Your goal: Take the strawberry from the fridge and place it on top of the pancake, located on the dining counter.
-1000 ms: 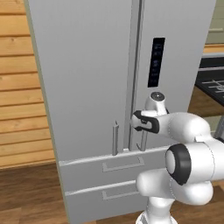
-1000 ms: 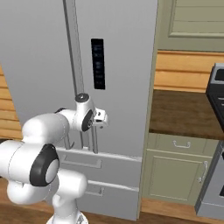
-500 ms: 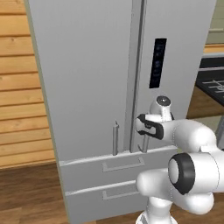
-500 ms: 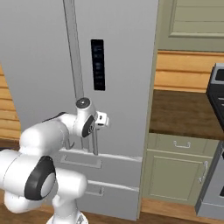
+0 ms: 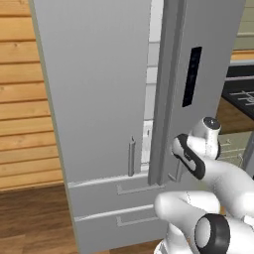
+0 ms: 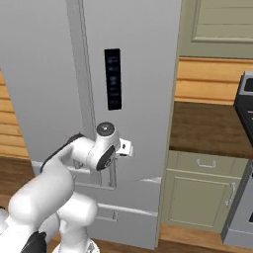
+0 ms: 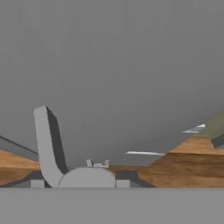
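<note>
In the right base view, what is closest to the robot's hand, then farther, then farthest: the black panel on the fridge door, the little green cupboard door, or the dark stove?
1. The black panel on the grey fridge door, just above the gripper.
2. The pale green cupboard door, lower on the right.
3. The dark stove, at the right edge.

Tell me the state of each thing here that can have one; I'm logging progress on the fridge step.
Right fridge door: swung partly open, a gap showing.
Left fridge door: shut.
Drawers: both shut.
Gripper: jaws closed on the right door's handle.
Lower cabinet door: shut.
</note>
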You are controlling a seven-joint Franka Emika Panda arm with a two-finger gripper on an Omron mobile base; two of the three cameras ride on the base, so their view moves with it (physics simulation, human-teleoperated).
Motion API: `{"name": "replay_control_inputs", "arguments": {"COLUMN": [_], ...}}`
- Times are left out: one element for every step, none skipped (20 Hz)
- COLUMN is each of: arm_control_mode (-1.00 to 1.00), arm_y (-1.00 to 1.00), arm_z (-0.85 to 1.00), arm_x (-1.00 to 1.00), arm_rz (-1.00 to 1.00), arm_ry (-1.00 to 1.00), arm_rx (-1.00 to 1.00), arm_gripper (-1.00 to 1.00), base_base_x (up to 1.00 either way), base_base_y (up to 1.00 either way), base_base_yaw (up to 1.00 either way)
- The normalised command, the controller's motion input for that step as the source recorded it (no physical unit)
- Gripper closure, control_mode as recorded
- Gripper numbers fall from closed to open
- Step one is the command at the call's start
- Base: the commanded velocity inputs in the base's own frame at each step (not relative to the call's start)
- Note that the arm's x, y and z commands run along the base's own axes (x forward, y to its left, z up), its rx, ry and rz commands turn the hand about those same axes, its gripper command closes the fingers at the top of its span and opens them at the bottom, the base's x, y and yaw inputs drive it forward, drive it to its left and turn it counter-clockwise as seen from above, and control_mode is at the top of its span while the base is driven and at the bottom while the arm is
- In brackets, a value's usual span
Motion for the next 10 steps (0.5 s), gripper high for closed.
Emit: {"name": "replay_control_inputs", "arguments": {"arm_control_mode": [-1.00, -1.00, -1.00, -1.00, -1.00, -1.00, -1.00, -1.00, -1.00, -1.00], "arm_y": [-0.97, -0.98, -0.98, -1.00, -1.00, -1.00, -0.99, -0.84, -0.66, -0.45], "arm_z": [-0.01, -0.02, -0.04, -0.03, -0.04, -0.02, 0.00, 0.00, 0.00, 0.00], "arm_x": [-0.76, -0.69, -0.69, -0.67, -0.63, -0.61, -0.56, -0.47, -0.29, -0.16], "arm_rz": [0.00, 0.00, 0.00, 0.00, 0.00, 0.00, 0.00, 0.00, 0.00, 0.00], "arm_ry": [0.00, 0.00, 0.00, 0.00, 0.00, 0.00, 0.01, 0.00, 0.00, 0.00], "arm_rx": [0.01, 0.01, 0.01, 0.01, 0.02, 0.02, 0.06, 0.21, 0.12, 0.08], "arm_gripper": [1.00, 1.00, 1.00, 1.00, 1.00, 1.00, 1.00, 1.00, 1.00, -1.00], "base_base_x": [0.00, 0.00, 0.00, 0.00, 0.00, 0.00, 0.00, 0.00, 0.00, 0.00], "base_base_y": [0.00, 0.00, 0.00, 0.00, 0.00, 0.00, 0.00, 0.00, 0.00, 0.00], "base_base_yaw": [0.00, 0.00, 0.00, 0.00, 0.00, 0.00, 0.00, 0.00, 0.00, 0.00]}}
